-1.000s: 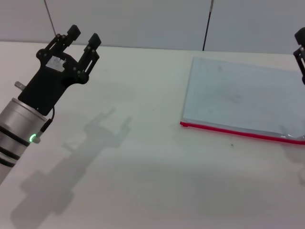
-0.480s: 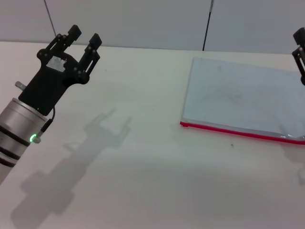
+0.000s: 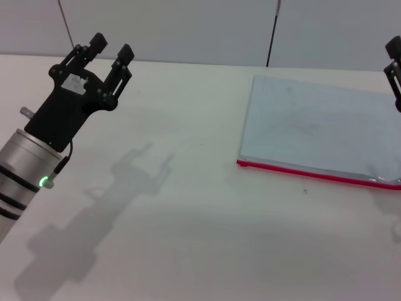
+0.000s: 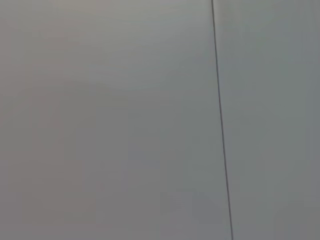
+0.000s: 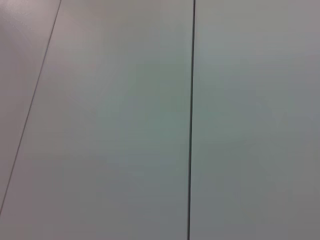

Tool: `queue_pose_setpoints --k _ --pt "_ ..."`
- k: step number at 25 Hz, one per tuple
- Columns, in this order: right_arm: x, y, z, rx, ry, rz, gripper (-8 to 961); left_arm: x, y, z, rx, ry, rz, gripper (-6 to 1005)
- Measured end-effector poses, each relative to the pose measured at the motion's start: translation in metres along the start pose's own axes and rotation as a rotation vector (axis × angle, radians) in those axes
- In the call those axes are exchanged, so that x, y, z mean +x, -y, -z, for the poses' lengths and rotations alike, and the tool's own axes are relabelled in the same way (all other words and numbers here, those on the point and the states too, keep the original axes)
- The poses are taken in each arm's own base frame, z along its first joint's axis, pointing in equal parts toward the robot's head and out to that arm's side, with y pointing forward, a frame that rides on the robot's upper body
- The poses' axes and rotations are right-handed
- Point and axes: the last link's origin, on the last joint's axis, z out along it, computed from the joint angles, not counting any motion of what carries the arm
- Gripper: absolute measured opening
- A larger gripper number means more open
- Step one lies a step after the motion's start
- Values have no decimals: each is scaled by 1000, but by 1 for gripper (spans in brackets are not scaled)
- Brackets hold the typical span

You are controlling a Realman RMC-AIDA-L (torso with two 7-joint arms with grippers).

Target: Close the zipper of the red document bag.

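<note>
The red document bag (image 3: 316, 128), a flat pale blue-grey pouch, lies on the white table at the right in the head view. Its zipper (image 3: 313, 172) is the bright red strip along the pouch's near long edge; I cannot make out the slider. My left gripper (image 3: 109, 50) is raised at the far left, well away from the bag, open with nothing between its fingers. Only a dark sliver of my right gripper (image 3: 395, 69) shows at the right border, above the bag's far right end. Both wrist views show only plain grey wall panels.
The white table (image 3: 188, 207) spreads out in front, with the left arm's shadow falling on it. A grey panelled wall (image 3: 188, 28) stands behind the table's far edge.
</note>
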Motion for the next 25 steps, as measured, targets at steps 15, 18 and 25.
queue_pose_setpoints --k 15,18,25 --pt "0 0 0 0 -2 0 614 0 -1 0 0 0 2 526" --pt "1 0 0 1 -4 0 614 0 -1 0 0 0 2 526" --pt "1 0 0 1 -6 0 614 0 -1 -1 -1 -1 2 526"
